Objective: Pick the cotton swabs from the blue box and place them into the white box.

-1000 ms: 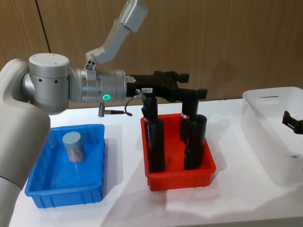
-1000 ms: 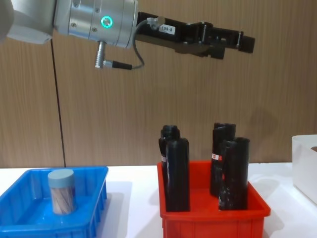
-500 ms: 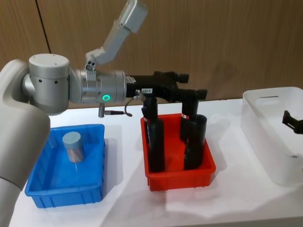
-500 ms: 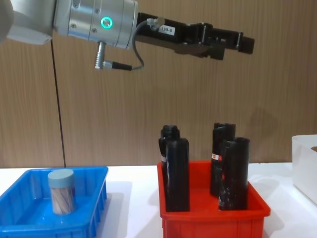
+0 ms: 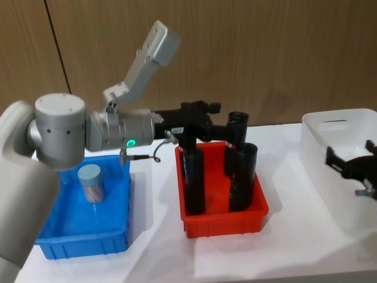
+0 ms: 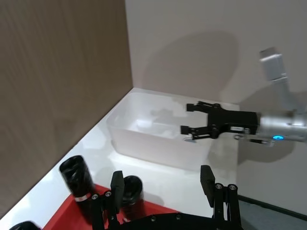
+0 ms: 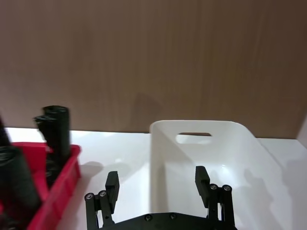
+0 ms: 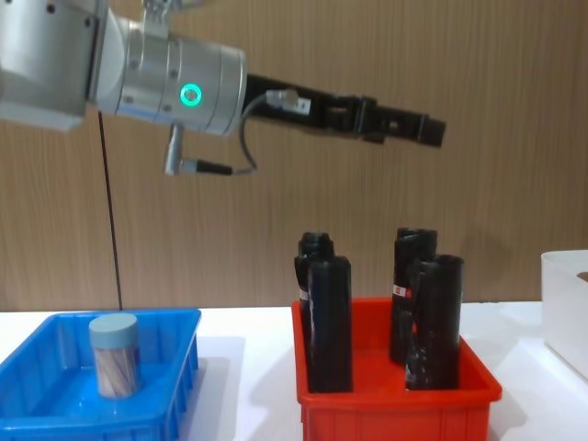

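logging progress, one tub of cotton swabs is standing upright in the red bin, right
Not quite: the tub of cotton swabs stands upright in the blue box, not the red bin, which holds black bottles. The head view shows it.

So it's a plain white table with a smooth top, and three bins sit straight on it in a rough row. From the head view, the blue box is over at about 8 o'clock, near the front edge. The red bin is pretty much dead centre, leaning toward 6 o'clock, with a strip of bare tabletop between it and the blue one. The white box is way out at 3 o'clock, well apart from the red bin. All three sit flat and none touches another.
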